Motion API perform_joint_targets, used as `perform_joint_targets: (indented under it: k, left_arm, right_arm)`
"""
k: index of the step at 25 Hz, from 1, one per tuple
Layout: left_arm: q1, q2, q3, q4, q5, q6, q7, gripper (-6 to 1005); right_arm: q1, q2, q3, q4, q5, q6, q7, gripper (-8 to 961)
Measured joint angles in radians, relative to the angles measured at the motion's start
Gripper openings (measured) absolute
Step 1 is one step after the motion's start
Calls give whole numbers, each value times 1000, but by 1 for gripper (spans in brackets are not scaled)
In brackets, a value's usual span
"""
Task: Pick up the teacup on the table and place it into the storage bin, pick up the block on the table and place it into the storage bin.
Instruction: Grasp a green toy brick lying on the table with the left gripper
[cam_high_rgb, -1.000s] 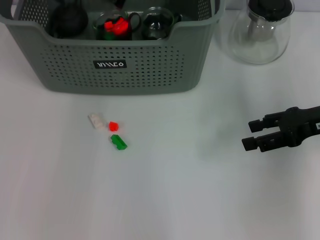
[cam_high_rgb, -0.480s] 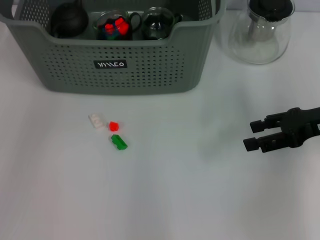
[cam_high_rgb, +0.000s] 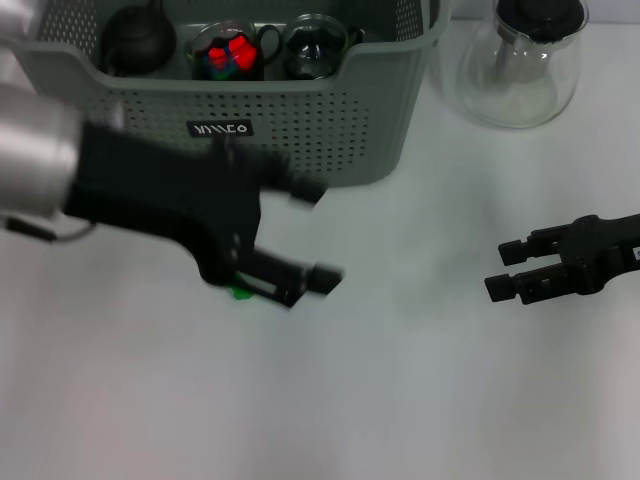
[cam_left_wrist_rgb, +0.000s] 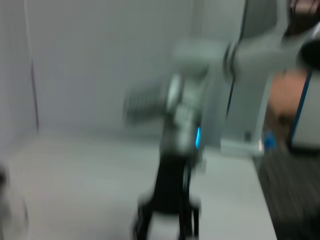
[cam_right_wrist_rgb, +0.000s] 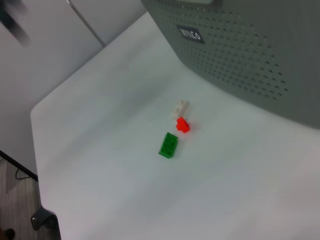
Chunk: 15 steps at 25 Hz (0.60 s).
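Swinging in since a moment ago, the left gripper (cam_high_rgb: 305, 235), jaws spread, must descend onto the green block (cam_right_wrist_rgb: 168, 145) in mid-table; the right gripper (cam_high_rgb: 508, 270) idles released.

The left end effector (cam_high_rgb: 308, 236) reaches in from the left, fingers spread; the right end effector (cam_high_rgb: 505, 269) hovers at right, fingers parted.

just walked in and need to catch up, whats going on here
The left gripper is over the table in front of the storage bin, above three small blocks: white, red and green. Its fingers are open and empty. The right gripper hangs open and idle at the right. A dark teapot and two glass cups already sit in the bin; a glass teapot stands beside it.
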<state>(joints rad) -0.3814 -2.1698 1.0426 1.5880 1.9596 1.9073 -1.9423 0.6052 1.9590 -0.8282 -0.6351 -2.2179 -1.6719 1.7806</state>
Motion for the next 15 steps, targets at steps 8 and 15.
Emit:
perform_joint_targets:
  k: [8,15]
  left_arm:
    - [-15,-2,276,-54,417,-187,-313,862]
    - [-25,-4,435,-82,597,-327,-460,861]
  right_arm:
    - [-5,3,0,0,0,7,0,825]
    - [-6,3,0,0,0,9,0,824]
